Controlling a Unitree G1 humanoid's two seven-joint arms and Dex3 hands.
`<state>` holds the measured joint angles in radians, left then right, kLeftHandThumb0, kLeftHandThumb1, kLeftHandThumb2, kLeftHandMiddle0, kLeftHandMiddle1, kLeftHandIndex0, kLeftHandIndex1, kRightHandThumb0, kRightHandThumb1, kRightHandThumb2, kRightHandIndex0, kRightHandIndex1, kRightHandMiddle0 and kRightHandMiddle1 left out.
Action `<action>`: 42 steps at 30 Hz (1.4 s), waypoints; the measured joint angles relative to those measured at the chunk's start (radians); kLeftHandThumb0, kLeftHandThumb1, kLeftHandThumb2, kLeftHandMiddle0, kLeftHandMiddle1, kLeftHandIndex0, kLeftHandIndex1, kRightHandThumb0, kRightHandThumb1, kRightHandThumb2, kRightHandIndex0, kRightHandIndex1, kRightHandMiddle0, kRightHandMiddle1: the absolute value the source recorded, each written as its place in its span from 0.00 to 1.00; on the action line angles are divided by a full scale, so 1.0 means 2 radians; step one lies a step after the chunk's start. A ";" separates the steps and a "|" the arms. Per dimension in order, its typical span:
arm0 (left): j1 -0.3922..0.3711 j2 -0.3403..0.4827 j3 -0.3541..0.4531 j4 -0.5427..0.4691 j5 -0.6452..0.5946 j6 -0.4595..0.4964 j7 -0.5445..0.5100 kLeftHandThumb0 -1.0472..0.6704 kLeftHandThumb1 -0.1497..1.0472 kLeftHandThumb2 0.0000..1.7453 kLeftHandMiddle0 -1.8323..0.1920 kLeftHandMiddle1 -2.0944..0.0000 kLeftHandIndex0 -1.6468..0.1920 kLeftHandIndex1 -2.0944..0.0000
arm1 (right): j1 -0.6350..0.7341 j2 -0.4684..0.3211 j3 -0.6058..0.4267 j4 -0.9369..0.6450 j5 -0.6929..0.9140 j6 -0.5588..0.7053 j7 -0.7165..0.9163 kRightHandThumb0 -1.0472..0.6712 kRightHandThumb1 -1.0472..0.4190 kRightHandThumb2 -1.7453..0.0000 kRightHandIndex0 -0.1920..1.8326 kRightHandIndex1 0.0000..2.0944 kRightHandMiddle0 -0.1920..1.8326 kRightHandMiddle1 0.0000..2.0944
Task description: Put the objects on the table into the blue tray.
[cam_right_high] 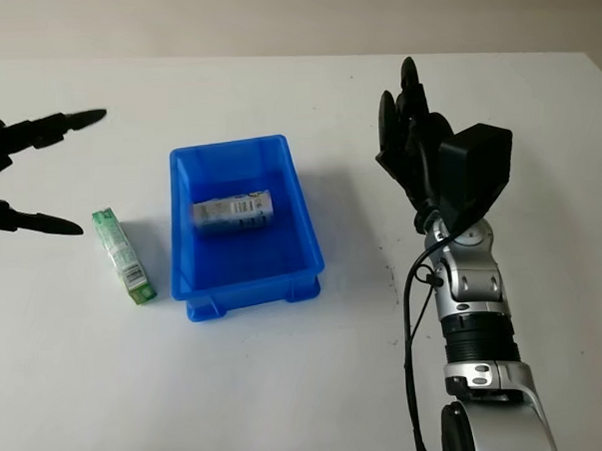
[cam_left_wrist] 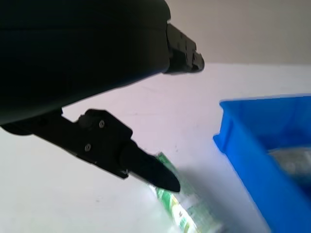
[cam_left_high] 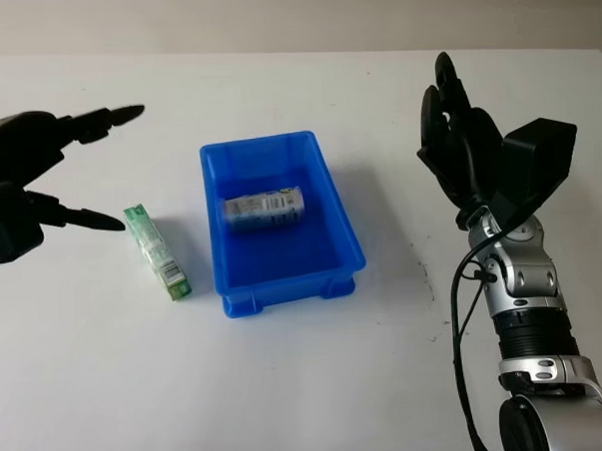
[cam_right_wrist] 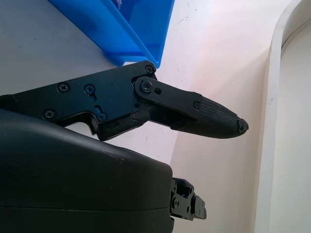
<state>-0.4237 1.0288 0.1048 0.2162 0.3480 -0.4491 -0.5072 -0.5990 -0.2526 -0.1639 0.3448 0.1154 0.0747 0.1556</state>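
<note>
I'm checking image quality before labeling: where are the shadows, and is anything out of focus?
Left eye view: soft even light, faint shadows beside the green box and under the blue tray. Left wrist view: the left hand is near and dark, the box below its fingertip blurred. Right wrist view: the right hand is sharp against a bright background.

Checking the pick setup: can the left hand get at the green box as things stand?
Probably yes. The left hand is open just beside the green box, which lies alone on the table, apart from the blue tray. Nothing stands between them.
</note>
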 measured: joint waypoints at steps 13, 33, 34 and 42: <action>-0.001 0.033 -0.063 0.068 0.198 -0.166 0.168 0.38 0.86 0.03 0.69 0.95 0.67 0.94 | 0.002 0.000 -0.001 -0.003 0.004 0.000 0.002 0.18 0.00 0.58 0.00 0.00 0.00 0.00; -0.012 0.034 -0.113 0.116 0.235 -0.211 0.256 0.42 0.88 0.03 0.65 0.93 0.64 0.92 | 0.002 0.000 -0.002 -0.006 0.007 0.003 0.006 0.19 0.00 0.57 0.00 0.00 0.00 0.00; -0.016 0.033 -0.117 0.118 0.236 -0.212 0.258 0.42 0.87 0.03 0.65 0.93 0.64 0.92 | 0.003 0.000 -0.002 -0.007 0.007 0.003 0.006 0.19 0.00 0.57 0.00 0.00 0.00 0.00; -0.067 0.013 -0.161 0.153 0.300 -0.225 0.326 0.39 0.86 0.03 0.73 0.69 0.68 0.76 | 0.006 0.000 -0.003 -0.013 0.008 0.004 0.004 0.18 0.00 0.58 0.00 0.00 0.00 0.00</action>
<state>-0.5570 1.0542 -0.2165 0.5215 0.9480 -0.9000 0.1453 -0.5876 -0.2521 -0.1691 0.3184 0.1319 0.0820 0.1627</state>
